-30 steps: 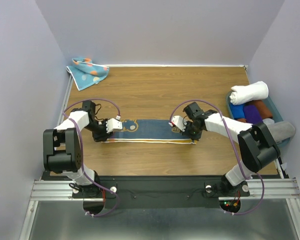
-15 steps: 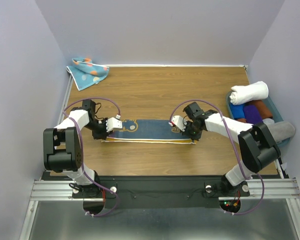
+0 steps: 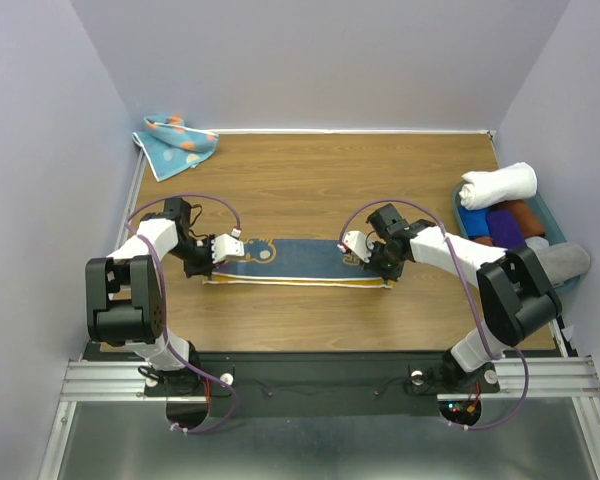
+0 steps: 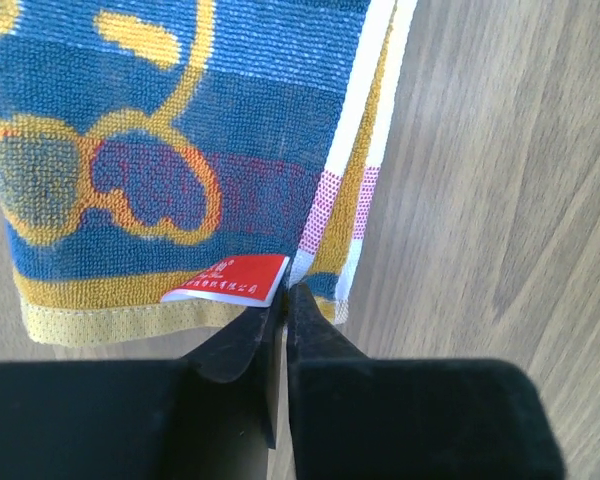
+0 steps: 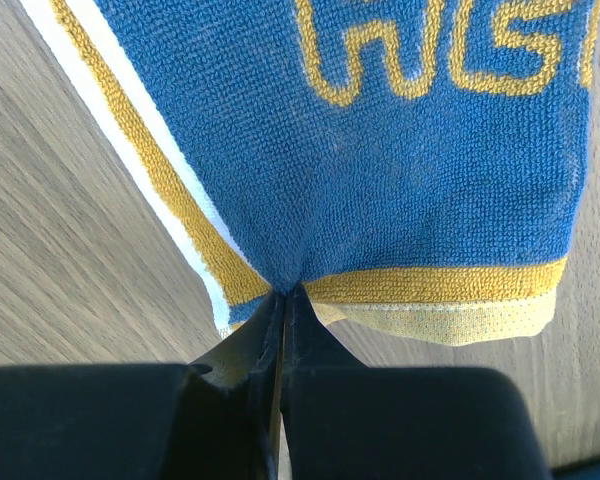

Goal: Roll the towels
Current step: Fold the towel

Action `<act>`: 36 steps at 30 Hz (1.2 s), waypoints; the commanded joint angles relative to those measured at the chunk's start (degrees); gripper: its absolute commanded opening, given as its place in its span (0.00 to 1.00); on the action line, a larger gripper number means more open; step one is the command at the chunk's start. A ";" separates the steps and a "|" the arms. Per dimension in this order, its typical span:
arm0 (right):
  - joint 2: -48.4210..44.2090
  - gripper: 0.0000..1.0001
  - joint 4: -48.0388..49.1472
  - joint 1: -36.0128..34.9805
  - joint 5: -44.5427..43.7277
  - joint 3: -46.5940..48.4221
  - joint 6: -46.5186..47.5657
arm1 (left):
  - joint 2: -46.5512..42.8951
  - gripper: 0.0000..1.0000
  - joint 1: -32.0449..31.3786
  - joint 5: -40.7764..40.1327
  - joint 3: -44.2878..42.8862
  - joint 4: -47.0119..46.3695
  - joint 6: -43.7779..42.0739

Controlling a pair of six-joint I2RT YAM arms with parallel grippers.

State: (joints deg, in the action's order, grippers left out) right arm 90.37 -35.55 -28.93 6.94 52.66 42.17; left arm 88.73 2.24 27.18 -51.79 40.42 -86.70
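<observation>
Right now you have the navy-and-mustard towel (image 3: 300, 260) lying flat on the wooden table (image 3: 320, 180) as a long narrow strip, folded lengthwise and running left to right just beyond the two arm bases. Your left gripper (image 3: 218, 252) sits at the strip's left end. In the left wrist view its black fingers (image 4: 242, 345) are pressed together on the short mustard hem of the towel (image 4: 180, 120), right beside a small red label (image 4: 228, 280) sewn at that edge, so it is clenched on the cloth. The folded layers show along the right side of that view as white and yellow bands. Your right gripper (image 3: 359, 250) is at the opposite, right end. The right wrist view shows its jaws closed tight, pinching the towel (image 5: 410, 170) at the yellow border, with the cloth puckering slightly at the grip point and yellow lettering across the navy face. The light blue towel (image 3: 175, 143) with its orange and yellow dots lies loosely bunched in the far left corner of the table, well apart from both arms. At the right edge you can see a teal bin (image 3: 552, 212) holding a white rolled towel (image 3: 498, 185) on top of darker rolls, with a grey roll (image 3: 565, 262) at its near end.
</observation>
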 commanded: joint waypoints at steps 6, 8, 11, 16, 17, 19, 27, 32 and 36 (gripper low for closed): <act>-2.91 0.01 0.04 -0.25 -0.52 2.35 -0.34 | -2.86 0.00 0.48 1.30 -4.46 4.48 -1.37; -3.53 0.01 -0.04 -0.08 -0.44 2.53 -0.69 | -3.73 0.00 0.66 1.47 -4.81 5.01 -1.72; -4.67 0.00 -0.31 0.27 -0.08 2.88 -0.95 | -4.96 0.00 0.92 1.47 -4.99 5.63 -2.25; -5.38 0.01 -1.19 0.63 0.00 3.50 -0.69 | -5.93 0.00 1.10 0.86 -4.99 6.16 -2.43; -5.29 0.01 -1.19 0.54 0.09 3.58 -0.69 | -5.85 0.00 1.10 0.86 -4.90 6.07 -2.43; -4.59 0.01 -1.80 0.54 0.35 3.76 -0.60 | -5.76 0.00 1.10 0.86 -4.90 5.98 -2.34; -1.34 0.18 -2.77 0.54 1.06 3.85 -0.78 | -5.23 0.00 1.10 1.65 -4.29 5.28 -2.25; 0.15 0.18 -3.03 0.54 0.71 4.38 -0.69 | -5.14 0.00 1.10 1.47 -4.20 5.10 -2.34; 0.60 0.00 -3.12 0.54 0.53 4.73 -0.51 | -4.97 0.00 1.10 1.56 -4.28 4.93 -2.25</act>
State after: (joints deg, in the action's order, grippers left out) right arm 90.65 -37.69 -28.80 7.49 54.76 41.65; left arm 84.62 3.09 27.62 -55.02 44.05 -87.66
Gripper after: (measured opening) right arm 0.022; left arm 0.131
